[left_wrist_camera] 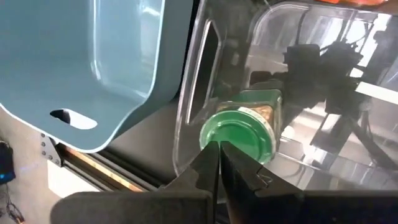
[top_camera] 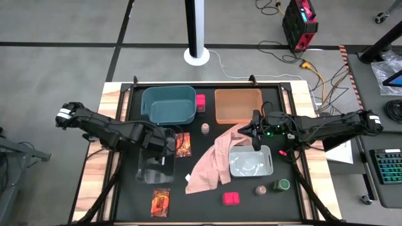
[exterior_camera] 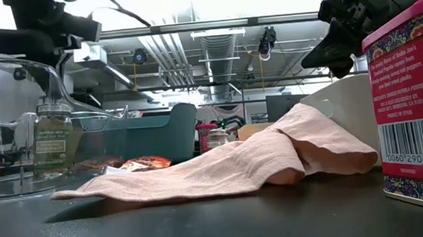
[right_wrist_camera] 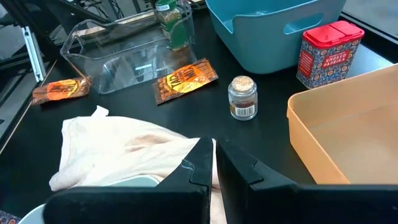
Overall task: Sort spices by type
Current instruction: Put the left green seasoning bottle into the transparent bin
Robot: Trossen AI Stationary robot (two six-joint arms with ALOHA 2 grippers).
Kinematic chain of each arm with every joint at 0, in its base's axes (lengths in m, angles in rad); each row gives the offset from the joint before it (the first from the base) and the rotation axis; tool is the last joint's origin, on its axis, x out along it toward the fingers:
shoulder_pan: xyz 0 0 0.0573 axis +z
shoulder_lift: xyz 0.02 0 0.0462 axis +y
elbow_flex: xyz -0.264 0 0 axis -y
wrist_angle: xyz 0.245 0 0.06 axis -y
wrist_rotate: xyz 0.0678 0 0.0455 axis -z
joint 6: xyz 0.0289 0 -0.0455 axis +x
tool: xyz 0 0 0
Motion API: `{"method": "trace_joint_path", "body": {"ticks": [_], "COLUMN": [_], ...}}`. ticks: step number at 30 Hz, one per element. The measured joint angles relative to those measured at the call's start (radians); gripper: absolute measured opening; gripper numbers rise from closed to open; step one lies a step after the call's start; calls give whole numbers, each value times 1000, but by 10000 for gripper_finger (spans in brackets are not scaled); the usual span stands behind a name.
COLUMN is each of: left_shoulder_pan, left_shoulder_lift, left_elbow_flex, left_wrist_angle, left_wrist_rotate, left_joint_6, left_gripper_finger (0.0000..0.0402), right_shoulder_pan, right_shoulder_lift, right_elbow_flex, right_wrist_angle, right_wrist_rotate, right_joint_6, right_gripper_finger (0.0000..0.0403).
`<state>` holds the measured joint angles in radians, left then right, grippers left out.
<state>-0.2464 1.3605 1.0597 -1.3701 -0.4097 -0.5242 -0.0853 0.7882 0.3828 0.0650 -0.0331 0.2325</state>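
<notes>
A dark jar with a green lid (left_wrist_camera: 236,134) stands upright in the clear bin (top_camera: 154,169). My left gripper (left_wrist_camera: 219,158) hangs shut just above that lid. My right gripper (right_wrist_camera: 214,155) is shut and hovers over the pink cloth (top_camera: 212,162), beside the grey bin (top_camera: 250,162). On the table stand a pink-topped jar (top_camera: 205,129), a brownish jar (top_camera: 260,189) and a second green-lidded jar (top_camera: 281,185). One pink box (top_camera: 201,102) stands between the teal and orange bins, another (top_camera: 231,198) near the front edge. Two orange-red packets (top_camera: 183,144) (top_camera: 161,202) lie flat.
The teal bin (top_camera: 168,103) and the orange bin (top_camera: 239,105) stand along the far edge. The pink cloth lies crumpled across the middle and drapes against the grey bin. Cables and a red device lie on the floor beyond the table.
</notes>
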Motion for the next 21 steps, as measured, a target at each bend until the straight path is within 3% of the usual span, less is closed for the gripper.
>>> {"method": "trace_joint_path", "body": {"ticks": [12, 21], "left_shoulder_pan": [21, 20], "left_shoulder_lift": [-2, -7], "left_elbow_flex": [-46, -30], "left_wrist_angle": [69, 22], "left_wrist_rotate": [62, 136], "left_joint_6": [19, 50], "left_gripper_finger": [0, 0], "right_shoulder_pan": [0, 0], "right_shoulder_lift": [0, 0], "right_elbow_flex": [0, 0], "right_wrist_angle": [-1, -2], "right_wrist_rotate": [0, 0], "right_joint_6": [0, 3], "right_gripper_finger": [13, 13]}}
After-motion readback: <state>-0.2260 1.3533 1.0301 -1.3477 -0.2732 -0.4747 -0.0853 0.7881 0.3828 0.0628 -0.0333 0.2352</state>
